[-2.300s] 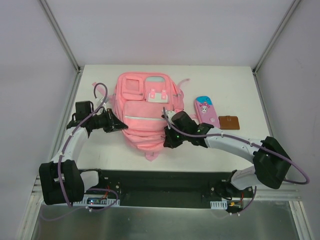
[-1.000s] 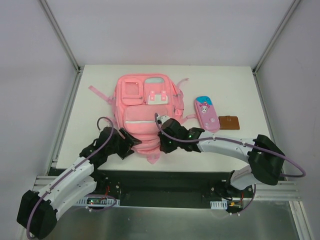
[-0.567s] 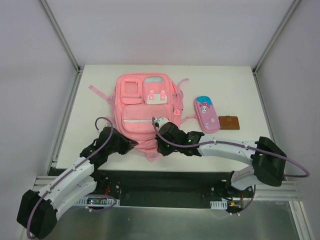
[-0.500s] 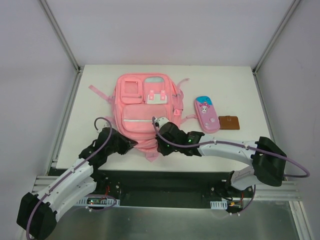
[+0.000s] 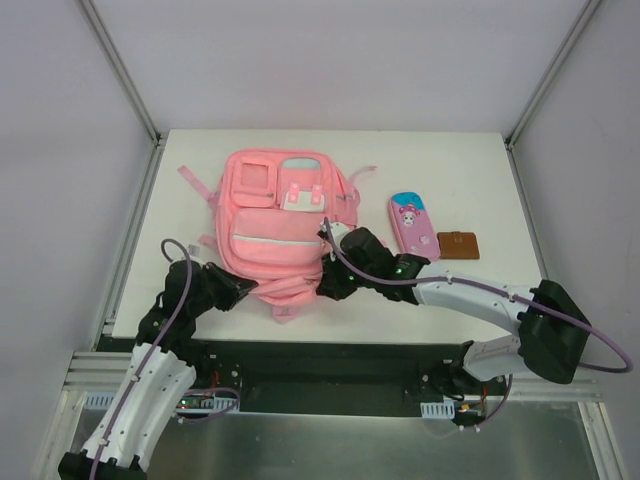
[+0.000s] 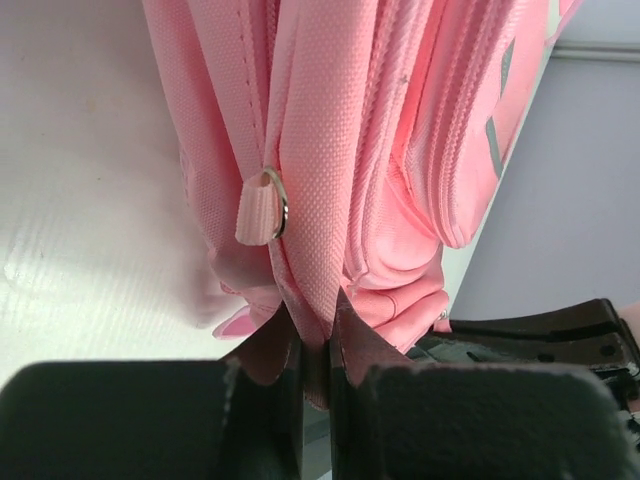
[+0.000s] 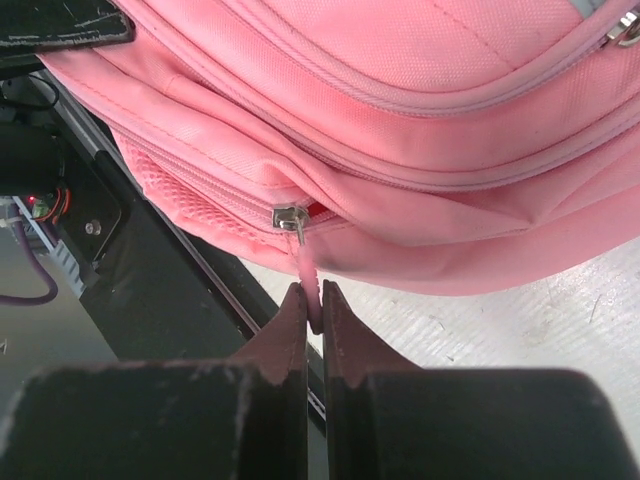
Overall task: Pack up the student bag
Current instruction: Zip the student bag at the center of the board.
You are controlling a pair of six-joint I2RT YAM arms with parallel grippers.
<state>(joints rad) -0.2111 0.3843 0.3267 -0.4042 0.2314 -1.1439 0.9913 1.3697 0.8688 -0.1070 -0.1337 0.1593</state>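
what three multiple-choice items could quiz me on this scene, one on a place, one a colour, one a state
1. The pencil case lies:
A) between the student bag and the wallet
B) on top of the bag
C) left of the bag

2. The wallet is:
A) blue
B) brown
C) white

3. The right gripper is:
A) open
B) shut on the pencil case
C) shut on the zip pull

Key: A, the top view shows bag, case, wallet in a row; B, it shows brown; C, the right wrist view shows the fingers pinching the pink pull.
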